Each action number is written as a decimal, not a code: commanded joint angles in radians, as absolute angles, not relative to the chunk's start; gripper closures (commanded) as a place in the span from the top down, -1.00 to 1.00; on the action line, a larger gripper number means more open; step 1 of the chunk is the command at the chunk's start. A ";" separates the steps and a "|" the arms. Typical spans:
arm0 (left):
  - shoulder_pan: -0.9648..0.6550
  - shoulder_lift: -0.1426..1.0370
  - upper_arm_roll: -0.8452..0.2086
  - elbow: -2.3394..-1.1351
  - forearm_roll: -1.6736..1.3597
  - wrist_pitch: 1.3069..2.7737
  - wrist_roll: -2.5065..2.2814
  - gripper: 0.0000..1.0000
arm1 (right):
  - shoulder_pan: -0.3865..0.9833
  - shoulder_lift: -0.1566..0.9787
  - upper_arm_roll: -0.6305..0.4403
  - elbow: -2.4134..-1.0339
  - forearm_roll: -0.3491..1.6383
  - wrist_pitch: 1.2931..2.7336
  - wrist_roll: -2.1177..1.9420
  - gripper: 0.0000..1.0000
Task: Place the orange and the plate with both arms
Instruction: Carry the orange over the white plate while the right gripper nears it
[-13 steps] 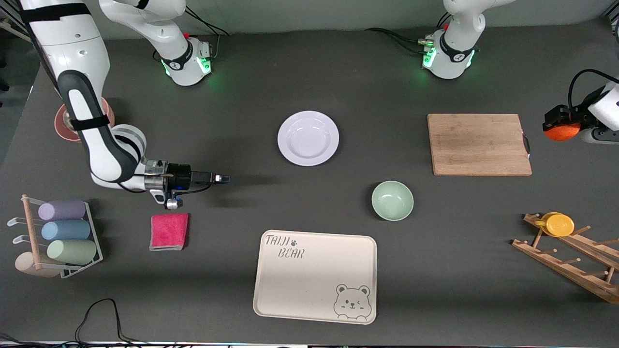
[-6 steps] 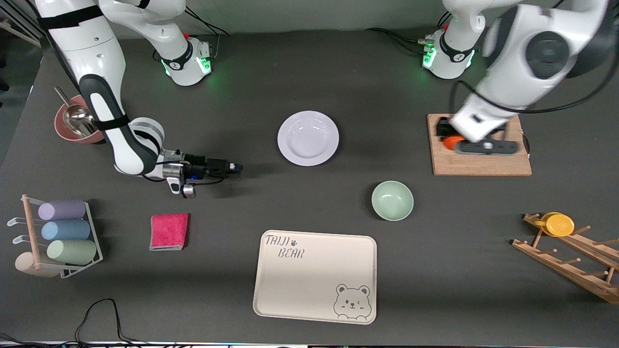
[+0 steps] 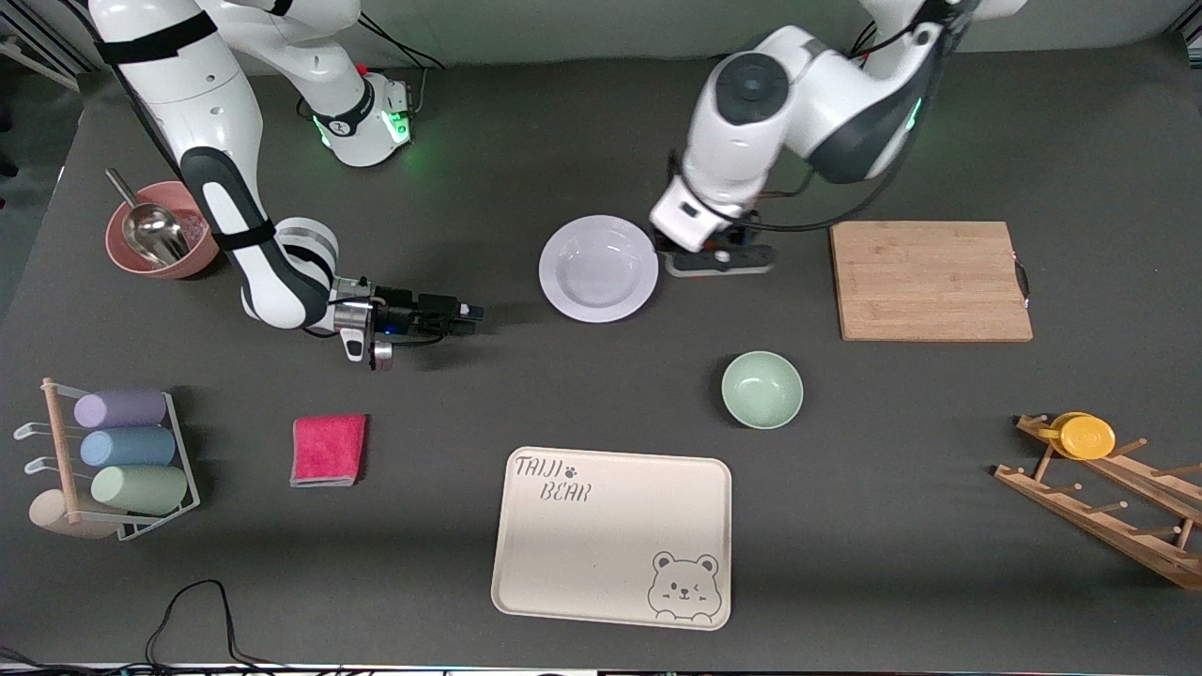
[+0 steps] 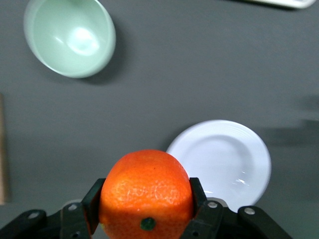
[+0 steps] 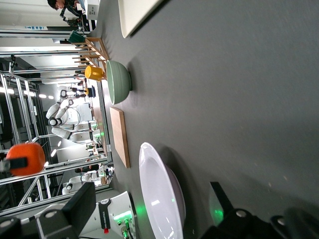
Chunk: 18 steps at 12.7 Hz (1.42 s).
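Counter (image 3: 563,122): dark grey, carrying all items. Cream tray (image 3: 611,535): bear drawing, at the edge nearest the front camera. Wooden board (image 3: 930,280): bare, toward the left arm's end. Plate (image 3: 598,268): white, round, mid-counter, nothing on it. Green bowl (image 3: 762,390): nearer the camera than the plate. Left tool (image 4: 145,211): fingers closed on the orange (image 4: 146,195), carried in the air just off the plate's rim on the board's side; the plate lies a short way toward the right arm's end from it. Right tool (image 3: 468,313): low, level with the counter, pointing at the plate's rim from the right arm's end, fingers parted, holding nothing. Judgement: the left arm is nearer; a short carry sets the orange over the plate.
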<state>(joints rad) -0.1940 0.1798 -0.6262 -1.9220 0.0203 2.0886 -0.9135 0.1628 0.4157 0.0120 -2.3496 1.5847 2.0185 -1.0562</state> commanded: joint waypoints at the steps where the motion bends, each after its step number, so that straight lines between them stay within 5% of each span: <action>1: -0.291 0.238 -0.612 -1.876 0.044 2.138 -1.085 -0.07 | 0.218 0.373 0.025 -2.410 1.667 2.026 -1.092 1.00; 10: -0.382 0.584 -0.609 -1.844 0.376 2.341 -1.485 -0.07 | 0.288 0.397 0.023 -2.456 1.789 2.036 -1.212 1.00; 18: -0.532 0.689 -0.500 -1.844 0.457 2.461 -1.560 -0.07 | 0.282 0.420 0.018 -2.484 1.789 2.037 -1.213 1.00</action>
<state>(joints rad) -0.4964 0.6769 -0.5267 -1.8693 0.4322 2.4556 -1.5272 0.2799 0.4110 0.0184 -2.4756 1.7537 2.0267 -1.1740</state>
